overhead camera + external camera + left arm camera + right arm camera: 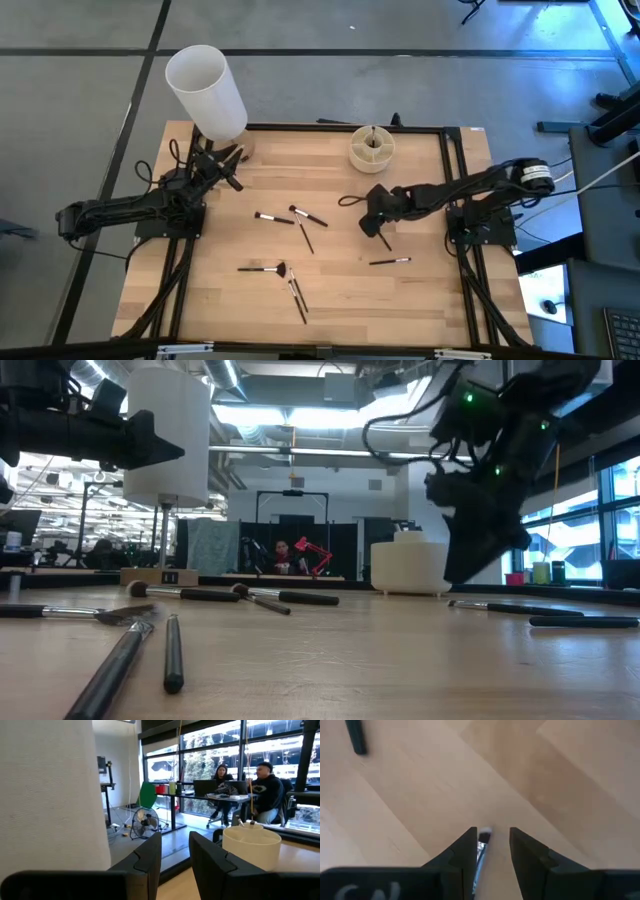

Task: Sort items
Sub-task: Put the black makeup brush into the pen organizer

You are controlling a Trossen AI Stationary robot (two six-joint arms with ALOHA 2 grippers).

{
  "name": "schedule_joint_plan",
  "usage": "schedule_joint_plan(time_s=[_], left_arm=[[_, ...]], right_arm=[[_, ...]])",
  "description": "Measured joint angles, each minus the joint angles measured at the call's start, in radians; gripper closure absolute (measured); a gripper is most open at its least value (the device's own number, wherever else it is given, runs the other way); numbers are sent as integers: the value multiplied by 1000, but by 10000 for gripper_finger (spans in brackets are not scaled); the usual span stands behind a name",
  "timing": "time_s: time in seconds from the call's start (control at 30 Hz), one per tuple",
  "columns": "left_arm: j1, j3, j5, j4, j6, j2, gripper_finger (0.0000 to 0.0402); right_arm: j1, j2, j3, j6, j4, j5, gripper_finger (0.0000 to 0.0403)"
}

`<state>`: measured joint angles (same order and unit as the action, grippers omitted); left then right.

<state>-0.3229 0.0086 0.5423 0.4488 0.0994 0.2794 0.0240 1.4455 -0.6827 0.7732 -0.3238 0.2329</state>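
right tool over a stick, left tool parked by the white cylinder

the items lie scattered on the wooden desk (330, 290): a brush (272, 217) and a crossed pair (306, 220) near the middle, a brush (262, 268) and two more (297, 296) toward the near edge, and a stick (389, 261) to the right. the high view shows this full layout. the low view shows foreshortened brushes, such as one (173, 652) in the foreground.

the right tool (376, 224) sits low over the desk, right of centre. only its wrist view shows its fingers (462, 851) apart, with a silver-tipped stick (482, 845) in the gap between them. contact between fingers and stick cannot be determined. another dark stick end (355, 736) lies well apart on the desk.

the left tool (222, 165) waits at the far left corner beside the tall white cylinder (207, 90). its fingers (147, 857) stand slightly apart and hold nothing. its wrist view shows the cylinder filling one side and the beige compartmented cup (251, 845) farther off, with seated people at a table behind.

in the high view the cup (372, 147) stands at the far edge, just beyond the right arm.
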Motion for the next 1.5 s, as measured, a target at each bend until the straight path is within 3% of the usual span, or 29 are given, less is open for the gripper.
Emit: schedule_joint_plan(time_s=[0.37,0.6,0.8,0.93,1.13,1.3,1.5], left_arm=[[0,0,-11,-3,-8,0,307],[0,0,-10,-3,-8,0,307],[0,0,-10,-3,-8,0,307],[0,0,-10,-3,-7,0,307],[0,0,-10,-4,-7,0,307],[0,0,-11,-5,-7,0,307],[0,0,-11,-11,6,0,307]], right_arm=[[14,116,-3,3,53,-56,294],[13,113,-8,-26,52,-81,384],[15,116,-41,-99,62,-95,393],[16,77,-103,-184,33,18,398],[6,-85,-213,-361,5,316,400],[-47,-277,-199,-538,204,509,400],[-107,-388,-41,-847,629,543,400]])
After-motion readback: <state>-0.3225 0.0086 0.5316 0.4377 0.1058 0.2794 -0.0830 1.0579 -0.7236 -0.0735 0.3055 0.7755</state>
